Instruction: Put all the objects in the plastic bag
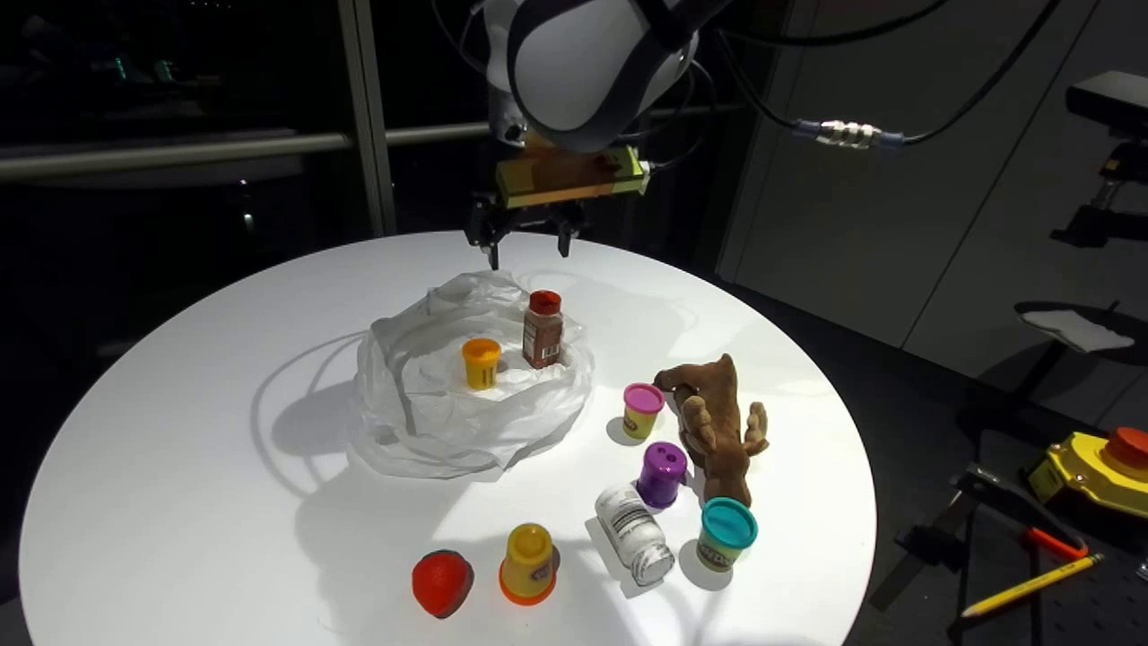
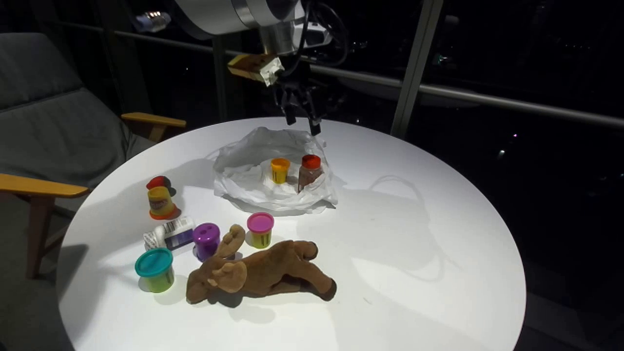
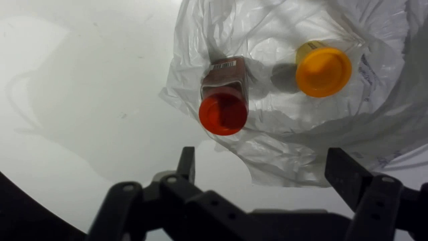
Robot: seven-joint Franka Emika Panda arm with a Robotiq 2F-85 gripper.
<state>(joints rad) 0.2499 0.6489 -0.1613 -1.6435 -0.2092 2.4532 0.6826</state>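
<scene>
— Where to begin, in an exterior view of the round white table point(image 1: 161, 431)?

— At the left, with the wrinkled, translucent whitish plastic bag point(image 1: 448, 440), spread open, mouth upward. On the near side, well apart from the bag: the red strawberry-shaped toy point(image 1: 439, 583).

— Then, a little farther right?

— Inside the bag, upright on the film: the small yellow tub with an orange lid point(image 1: 481, 363). Near side again, just beside the strawberry-shaped toy but not touching: the upturned yellow tub on an orange-red lid point(image 1: 529, 558).

— And next, the black two-fingered gripper point(image 1: 529, 258)?

— Hanging in the air by the bag's far edge, with wide-spread jaws, holding nothing. Slightly right and nearer, inside the bag, upright: the clear bottle with red-brown contents and a red cap point(image 1: 542, 336). Apart from the gripper in the wrist view.

— Outside the bag, to the right?

— Toward the near side, lying flat, cap to the near right: the white plastic bottle with a printed label point(image 1: 635, 534). Farther back, upright: the yellow tub with a pink lid point(image 1: 642, 413). Between these two, upright: the purple tub with a purple lid point(image 1: 662, 477).

— And at the right end?

— Lying with head toward the near side: the brown plush moose with paler antlers point(image 1: 725, 413). Nearer, upright: the green tub with a teal lid point(image 1: 726, 536). Beyond the table's right side: the yellow pencil point(image 1: 1031, 585), then the yellow box with a red button point(image 1: 1085, 471).
</scene>
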